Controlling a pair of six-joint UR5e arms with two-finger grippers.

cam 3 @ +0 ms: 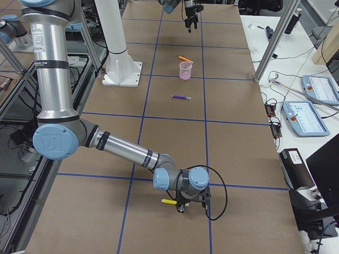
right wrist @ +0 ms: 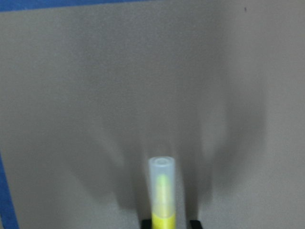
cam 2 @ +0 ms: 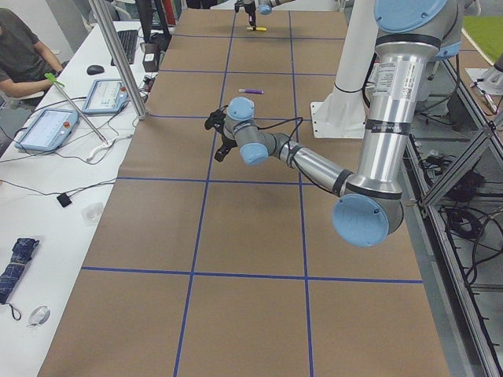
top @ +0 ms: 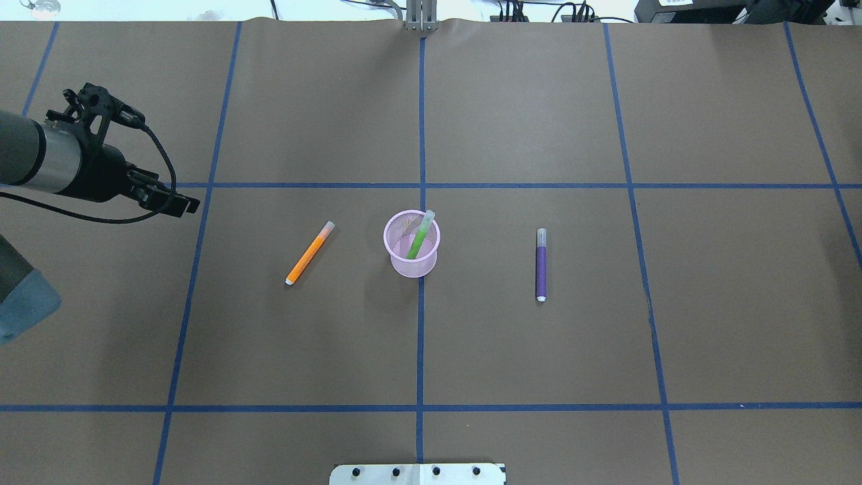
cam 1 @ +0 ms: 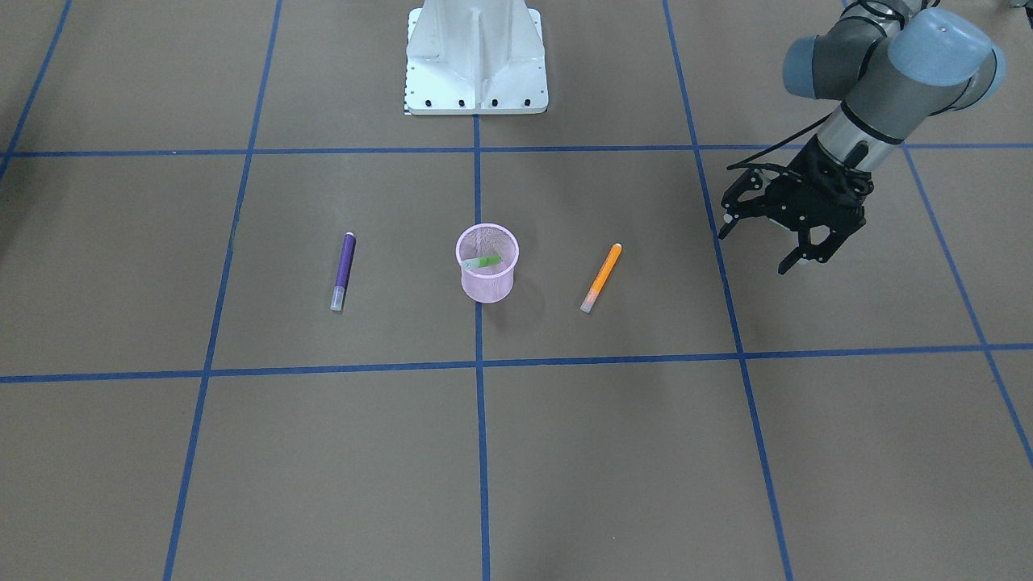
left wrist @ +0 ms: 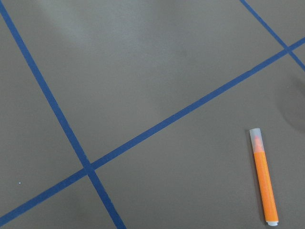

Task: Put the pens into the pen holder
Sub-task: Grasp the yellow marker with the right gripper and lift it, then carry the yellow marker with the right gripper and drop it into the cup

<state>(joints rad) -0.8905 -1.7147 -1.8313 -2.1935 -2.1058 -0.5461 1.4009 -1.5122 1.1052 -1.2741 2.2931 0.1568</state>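
Observation:
The pink mesh pen holder (cam 1: 487,286) (top: 414,268) stands upright at the table's middle with a green pen (cam 1: 487,261) (top: 419,241) leaning inside it. An orange pen (cam 1: 602,277) (top: 310,252) (left wrist: 264,188) lies on the table on the robot's left of the cup. A purple pen (cam 1: 344,270) (top: 541,264) lies on the robot's right of it. My left gripper (cam 1: 752,254) (top: 178,201) is open and empty, above the table beyond the orange pen. My right gripper (cam 3: 183,206) is far off at the table's right end, shut on a yellow pen (right wrist: 162,191) (cam 3: 169,201).
The white robot base (cam 1: 476,56) (top: 417,473) stands behind the cup. Blue tape lines (cam 1: 478,363) cross the brown table cover. In the exterior left view an operator (cam 2: 20,47) sits at a side bench with tablets (cam 2: 47,129) and metal posts (cam 2: 118,55).

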